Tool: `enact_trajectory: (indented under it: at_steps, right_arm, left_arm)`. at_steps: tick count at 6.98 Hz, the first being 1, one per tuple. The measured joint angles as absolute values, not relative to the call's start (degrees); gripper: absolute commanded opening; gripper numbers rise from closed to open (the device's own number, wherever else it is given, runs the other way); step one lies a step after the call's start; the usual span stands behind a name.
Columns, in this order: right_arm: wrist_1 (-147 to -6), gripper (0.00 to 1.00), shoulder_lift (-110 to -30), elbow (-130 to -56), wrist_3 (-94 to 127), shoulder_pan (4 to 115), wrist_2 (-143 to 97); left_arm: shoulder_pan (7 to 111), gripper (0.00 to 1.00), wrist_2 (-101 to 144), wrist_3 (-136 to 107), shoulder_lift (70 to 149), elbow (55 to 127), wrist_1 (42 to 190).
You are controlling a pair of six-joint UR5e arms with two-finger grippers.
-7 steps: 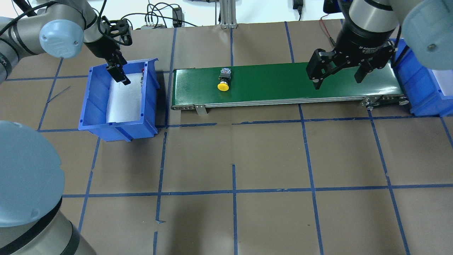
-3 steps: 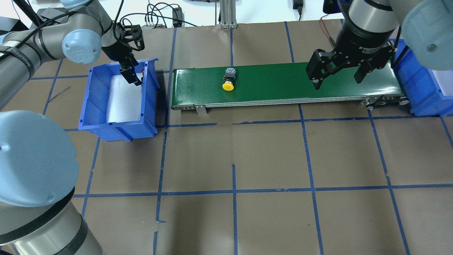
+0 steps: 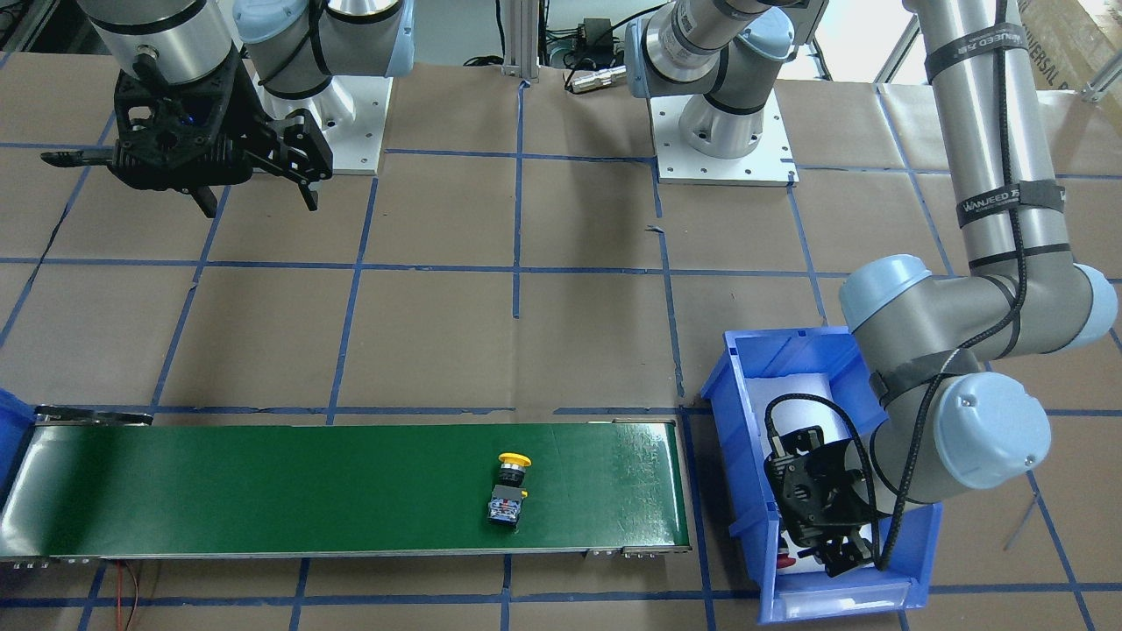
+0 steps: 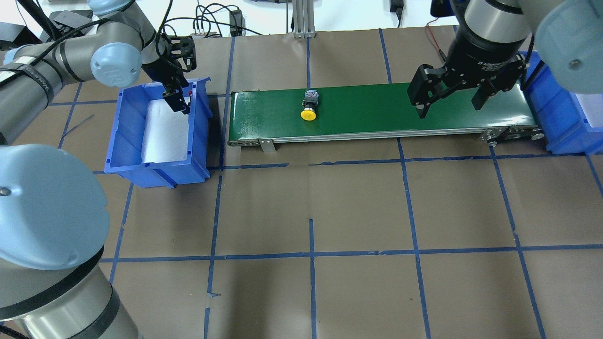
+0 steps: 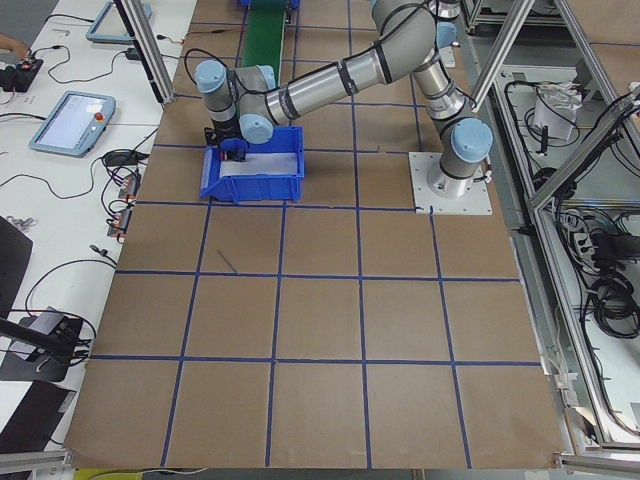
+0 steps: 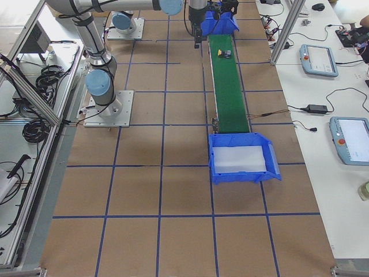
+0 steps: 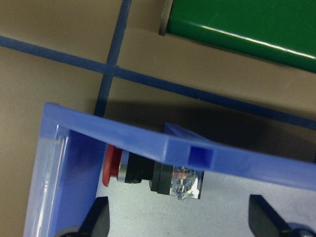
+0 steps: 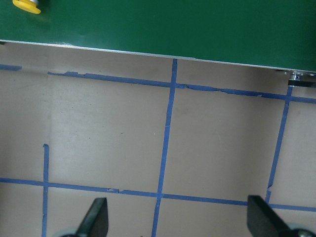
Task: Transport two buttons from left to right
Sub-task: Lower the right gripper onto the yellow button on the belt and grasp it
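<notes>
As belt [image 4: 367,113] bears yellow button [image 4: 309,107], bin [image 4: 155,173] holds red [image 7: 148,174].

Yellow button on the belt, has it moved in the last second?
Yes. The yellow button has slid right along the belt, farther from the belt's left end and closer to the right gripper.

Opposed overhead, front views; shared belt [image 4: 377,108]

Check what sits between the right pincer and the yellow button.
Only bare green belt separates the yellow button from the right pincer, seen in the overhead view.
</notes>
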State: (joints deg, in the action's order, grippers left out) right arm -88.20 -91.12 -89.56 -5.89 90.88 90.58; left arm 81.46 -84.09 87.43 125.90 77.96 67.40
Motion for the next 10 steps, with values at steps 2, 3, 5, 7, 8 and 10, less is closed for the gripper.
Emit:
enact_trajectory:
  at_steps: [2, 3, 5, 7, 8, 10]
  right_arm:
    - [-88.5, 1.0, -90.7, -89.6, -5.9, 90.9, 90.7]
    - [-89.4, 1.0, -90.1, -89.6, -5.5, 91.0, 90.6]
    - [-93.3, 1.0, -87.3, -89.6, -2.6, 92.1, 90.7]
    - [-100.3, 1.0, -82.0, -89.5, 4.3, 95.5, 91.1]
    - [-104.9, 1.0, -78.3, -89.2, 8.2, 97.7, 91.2]
    - [-110.6, 1.0, -71.6, -86.8, 13.5, 100.5, 91.0]
  left_arm:
    - [81.5, 1.0, -84.2, 88.2, 126.3, 78.0, 65.9]
    - [81.5, 1.0, -84.2, 88.4, 126.6, 78.0, 65.1]
    - [81.8, 1.0, -84.4, 88.8, 127.3, 78.0, 63.8]
    - [82.0, 1.0, -84.4, 89.5, 127.9, 78.0, 62.9]
    - [82.1, 1.0, -84.5, 89.6, 128.2, 78.0, 62.5]
    - [82.2, 1.0, -84.5, 89.6, 128.3, 78.0, 62.3]
